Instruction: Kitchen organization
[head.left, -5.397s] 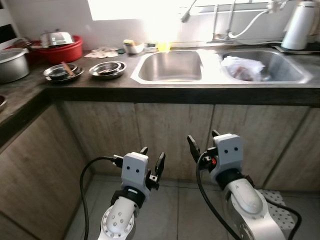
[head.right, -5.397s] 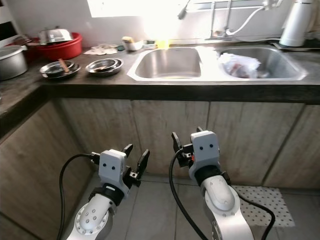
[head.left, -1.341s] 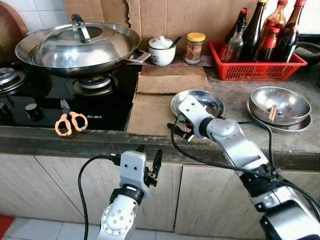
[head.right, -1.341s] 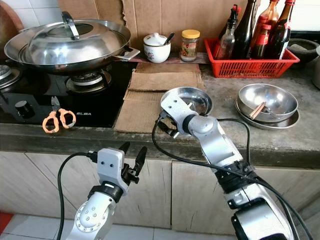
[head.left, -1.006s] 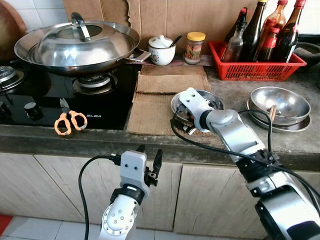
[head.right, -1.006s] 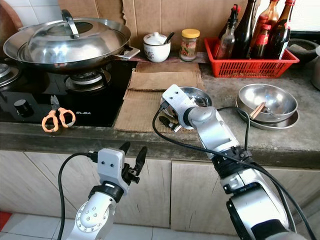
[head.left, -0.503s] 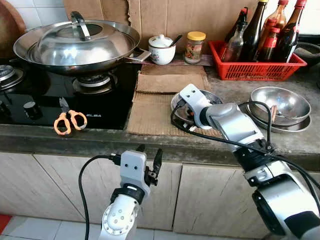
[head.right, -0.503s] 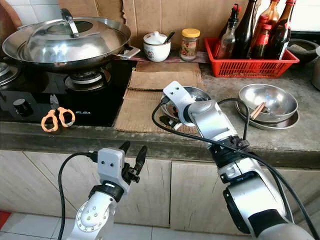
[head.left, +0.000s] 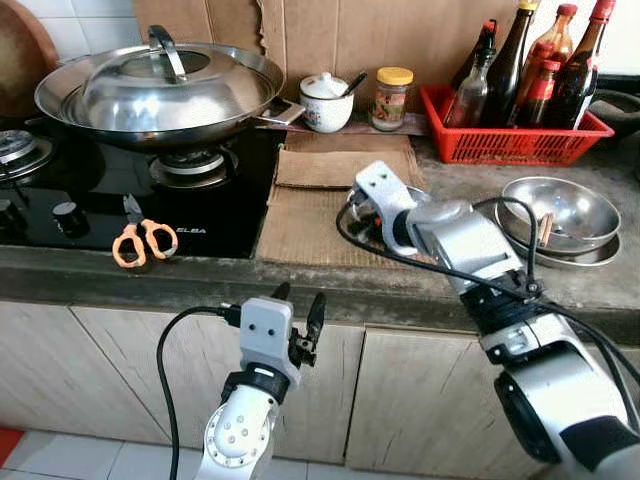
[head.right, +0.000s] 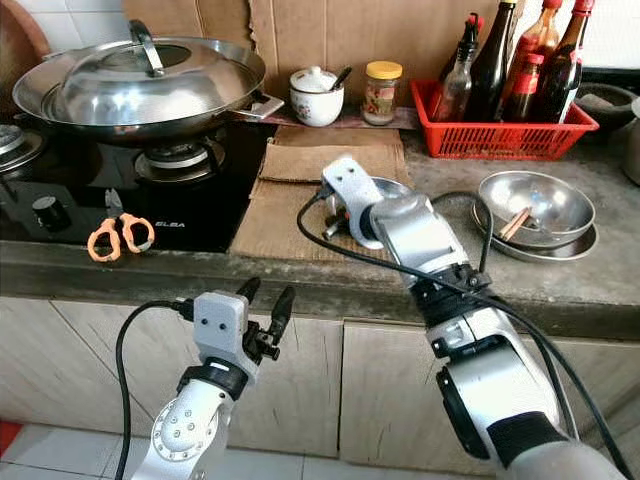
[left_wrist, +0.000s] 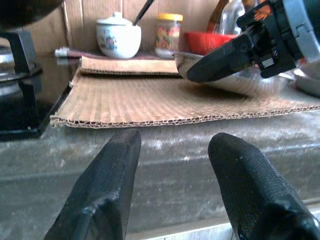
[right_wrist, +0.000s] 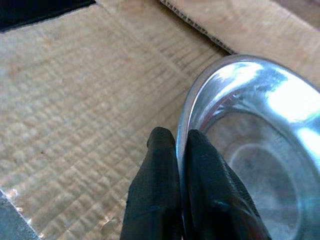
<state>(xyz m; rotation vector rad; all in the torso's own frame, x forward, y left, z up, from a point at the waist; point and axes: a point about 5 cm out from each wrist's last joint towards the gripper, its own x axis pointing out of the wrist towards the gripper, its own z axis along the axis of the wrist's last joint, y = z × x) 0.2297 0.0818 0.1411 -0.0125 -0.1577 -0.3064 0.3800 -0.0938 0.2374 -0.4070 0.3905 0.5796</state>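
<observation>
Kitchen organization barely begun, judging by the spread of loose items. At frame centre in the left eye view, right gripper (head.left: 368, 208) reaching onto the tabletop (head.left: 450, 285), its fingers (right_wrist: 160, 195) pinching the near rim of a shallow steel bowl (right_wrist: 250, 145), one finger outside the rim and one inside, as the right wrist view makes plain. Bowl sitting on a sheet of corrugated cardboard (head.left: 310, 225) just right of the black gas hob (head.left: 100, 200), seemingly gripped but not clearly lifted. Further right, a stack of steel bowls (head.left: 560, 215) holding what looks like a utensil, a likely destination, though only a guess. Orange-handled scissors (head.left: 140, 240) lying loose on the hob's front edge, apparently untouched. Lidded wok (head.left: 160, 85) on the burner at upper left; white lidded jar (head.left: 325, 100) and yellow-capped spice jar (head.left: 390, 95) against the back wall; red basket (head.left: 515, 135) of sauce bottles at upper right. Left gripper (head.left: 298, 325) hanging idle low in the frame before the cabinet doors, fingers (left_wrist: 110, 190) spread apart. Legible writing: "ELBA" in white on the hob's front strip beside the scissors; spice jar label too small to read.
</observation>
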